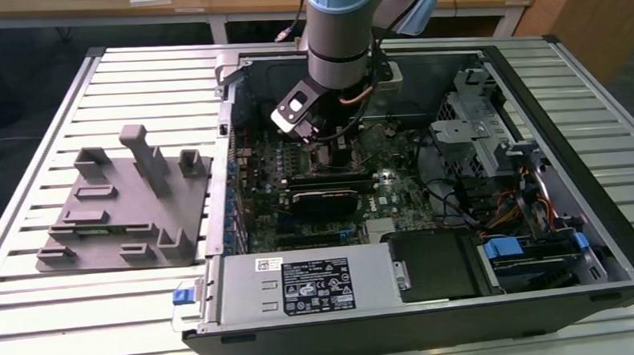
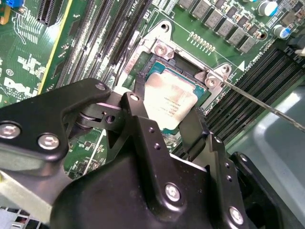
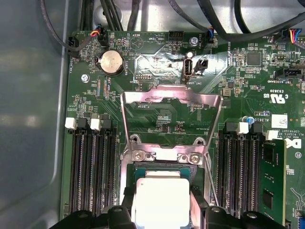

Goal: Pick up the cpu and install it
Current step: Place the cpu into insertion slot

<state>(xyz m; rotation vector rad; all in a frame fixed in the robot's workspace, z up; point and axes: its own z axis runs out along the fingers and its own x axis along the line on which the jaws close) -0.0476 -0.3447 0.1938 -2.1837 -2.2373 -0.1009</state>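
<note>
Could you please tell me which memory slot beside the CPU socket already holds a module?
The outermost slot of the bank farther from the coin cell: a green module stands in it, while the others are bare black.

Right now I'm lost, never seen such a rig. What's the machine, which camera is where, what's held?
One robot arm reaches into an open desktop computer case lying on a slatted metal table. The exterior view is a camera off the arm; both wrist views ride on the arm and look down at the motherboard. A grey fixture sits on the table at the exterior view's left. The gripper is shut on the cpu, holding it by two opposite edges at the socket, whose metal load plate stands open. Whether the cpu is seated, I cannot tell.
</note>
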